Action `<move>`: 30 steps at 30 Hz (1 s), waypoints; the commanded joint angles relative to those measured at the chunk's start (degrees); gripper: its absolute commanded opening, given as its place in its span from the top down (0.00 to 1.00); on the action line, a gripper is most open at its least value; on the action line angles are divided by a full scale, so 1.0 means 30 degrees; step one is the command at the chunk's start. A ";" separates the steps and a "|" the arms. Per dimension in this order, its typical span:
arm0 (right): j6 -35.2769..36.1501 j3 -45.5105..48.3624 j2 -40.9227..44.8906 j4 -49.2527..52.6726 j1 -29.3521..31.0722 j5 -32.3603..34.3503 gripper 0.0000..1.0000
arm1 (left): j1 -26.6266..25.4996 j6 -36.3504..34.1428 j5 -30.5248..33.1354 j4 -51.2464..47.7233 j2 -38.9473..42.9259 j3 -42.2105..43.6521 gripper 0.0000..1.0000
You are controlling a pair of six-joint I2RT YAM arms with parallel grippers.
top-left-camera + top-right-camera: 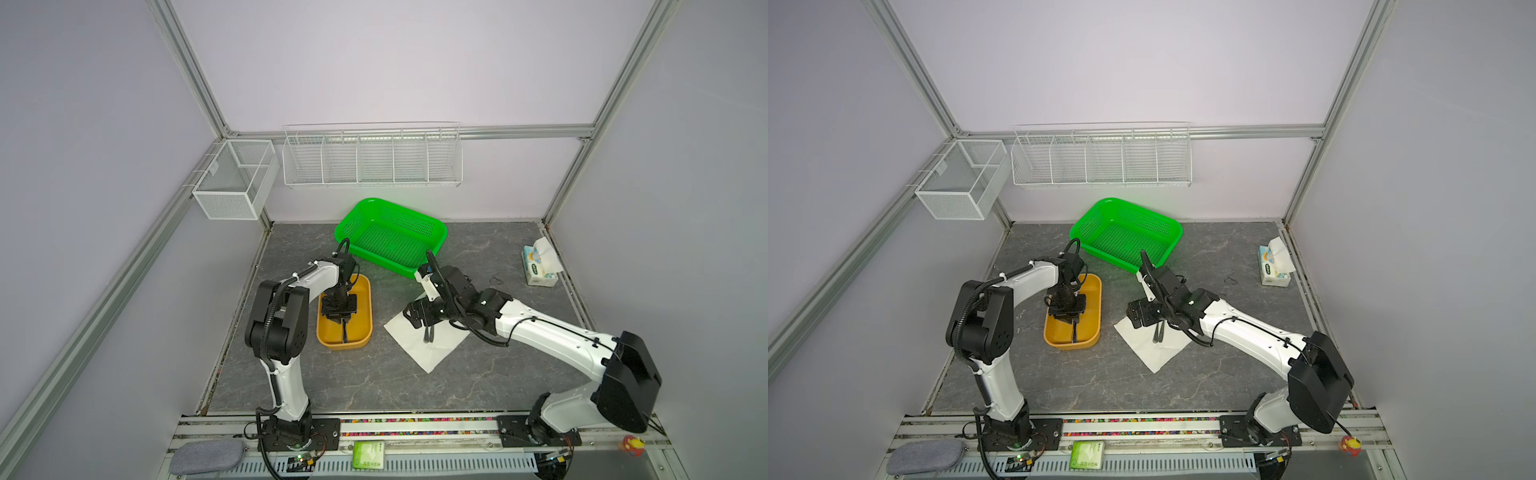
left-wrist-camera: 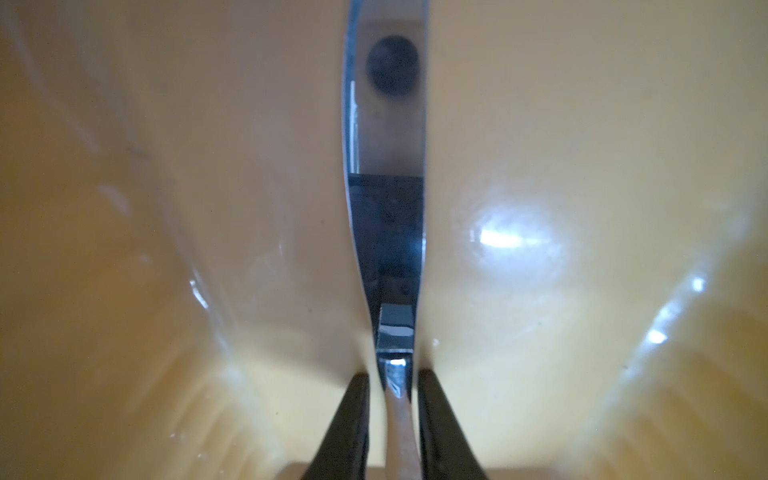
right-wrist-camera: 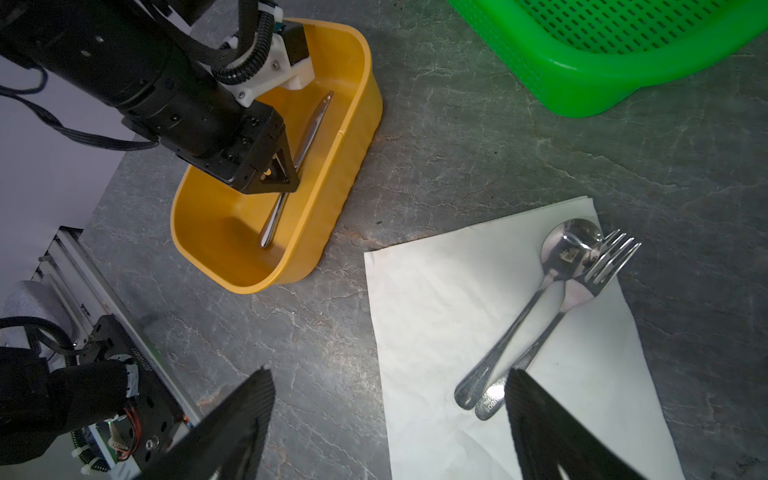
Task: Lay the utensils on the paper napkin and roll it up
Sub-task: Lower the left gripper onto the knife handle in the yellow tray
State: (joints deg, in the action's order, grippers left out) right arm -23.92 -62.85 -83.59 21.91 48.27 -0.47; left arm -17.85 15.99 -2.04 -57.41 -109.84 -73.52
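Left gripper [image 2: 392, 376] reaches down into the yellow tub [image 1: 366, 291]. Its two black fingers [image 2: 353, 415] sit close on either side of the knife [image 2: 386, 208], at the narrow neck where blade meets handle. Thin slivers of gap seem to show, so I cannot tell whether they pinch it. The knife lies lengthwise on the tub floor, with its blade running away from the fingertips.

Right gripper [image 3: 386, 415] hovers above the paper napkin [image 3: 436, 291], jaws wide apart and holding nothing. The spoon [image 3: 519, 320] and fork [image 3: 552, 328] lie side by side on that sheet, touching at their heads. The fork's handle end passes behind one finger.

In both top views the tub sits at 9 o'clock from the napkin and the green basket [image 1: 440, 232] at 12 o'clock.
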 commanded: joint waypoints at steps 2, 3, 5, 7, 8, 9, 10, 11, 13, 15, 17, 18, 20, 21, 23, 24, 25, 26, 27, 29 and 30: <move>0.0301 -0.0087 0.0404 0.0175 0.0148 0.0425 0.10 | 0.0262 -0.0334 -0.0833 0.0305 -0.0962 0.0156 0.78; 0.0284 -0.0031 0.0422 0.0167 0.0156 0.0470 0.10 | 0.0291 -0.0429 -0.0995 0.0420 -0.1015 0.0196 0.78; 0.0269 0.0033 0.0499 0.0167 0.0164 0.0507 0.10 | 0.0346 -0.0436 -0.1105 0.0610 -0.1172 0.0211 0.78; 0.0240 0.0083 0.0531 0.0156 0.0150 0.0484 0.10 | 0.0381 -0.0324 -0.1128 0.0665 -0.1369 0.0113 0.78; 0.0232 0.0090 0.0538 0.0167 0.0143 0.0498 0.10 | 0.0382 -0.0294 -0.1112 0.0684 -0.1448 0.0109 0.78; 0.0240 0.0090 0.0566 0.0189 0.0142 0.0504 0.10 | 0.0382 -0.0291 -0.1064 0.0684 -0.1549 0.0149 0.78; 0.0241 0.0091 0.0581 0.0196 0.0167 0.0537 0.10 | 0.0382 -0.0290 -0.1022 0.0724 -0.1588 0.0196 0.78; 0.0231 0.0091 0.0632 0.0225 0.0144 0.0555 0.10 | 0.0383 -0.0316 -0.0961 0.0741 -0.1671 0.0207 0.78; 0.0207 0.0170 0.0695 0.0174 0.0167 0.0576 0.10 | 0.0383 -0.0377 -0.0944 0.0767 -0.1803 0.0138 0.79; 0.0203 0.0208 0.0734 0.0138 0.0151 0.0623 0.10 | 0.0397 -0.0283 -0.0686 0.0991 -0.1720 0.0125 0.79; 0.0210 0.0197 0.0727 0.0151 0.0168 0.0567 0.10 | 0.0382 -0.0310 -0.0726 0.1079 -0.1683 0.0031 0.79; 0.0203 0.0207 0.0720 0.0167 0.0157 0.0567 0.10 | 0.0397 -0.0370 -0.0807 0.1037 -0.1775 -0.0030 0.79; 0.0210 0.0236 0.0726 0.0138 0.0173 0.0567 0.10 | 0.0412 -0.0434 -0.0813 0.0945 -0.1990 -0.0126 0.80; 0.0181 0.0237 0.0710 0.0160 0.0193 0.0581 0.10 | 0.0412 -0.0415 -0.0833 0.0963 -0.2080 -0.0106 0.80; 0.0181 0.0264 0.0734 0.0167 0.0170 0.0615 0.10 | 0.0412 -0.0414 -0.0898 0.0968 -0.2213 -0.0053 0.81; 0.0166 0.0292 0.0790 0.0136 0.0172 0.0599 0.10 | 0.0426 -0.0408 -0.0972 0.1026 -0.2255 0.0005 0.81; 0.0152 0.0296 0.0768 0.0137 0.0181 0.0640 0.10 | 0.0426 -0.0409 -0.0988 0.1068 -0.2263 0.0053 0.81; 0.0151 0.0296 0.0777 0.0138 0.0170 0.0649 0.10 | 0.0412 -0.0408 -0.0989 0.1060 -0.2282 0.0048 0.82; 0.0129 0.0321 0.0815 0.0138 0.0177 0.0644 0.10 | 0.0412 -0.0408 -0.0988 0.1053 -0.2304 0.0042 0.82; 0.0148 0.0340 0.0809 0.0138 0.0174 0.0656 0.10 | 0.0411 -0.0408 -0.0930 0.1009 -0.2376 0.0021 0.84; 0.0141 0.0354 0.0839 0.0138 0.0184 0.0664 0.10 | 0.0413 -0.0408 -0.0930 0.1023 -0.2365 0.0013 0.84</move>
State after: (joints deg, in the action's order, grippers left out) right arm -23.94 -62.65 -82.85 22.04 48.27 0.64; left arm -16.78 15.77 -4.78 -57.80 -111.81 -75.46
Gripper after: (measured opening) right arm 0.898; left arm 0.161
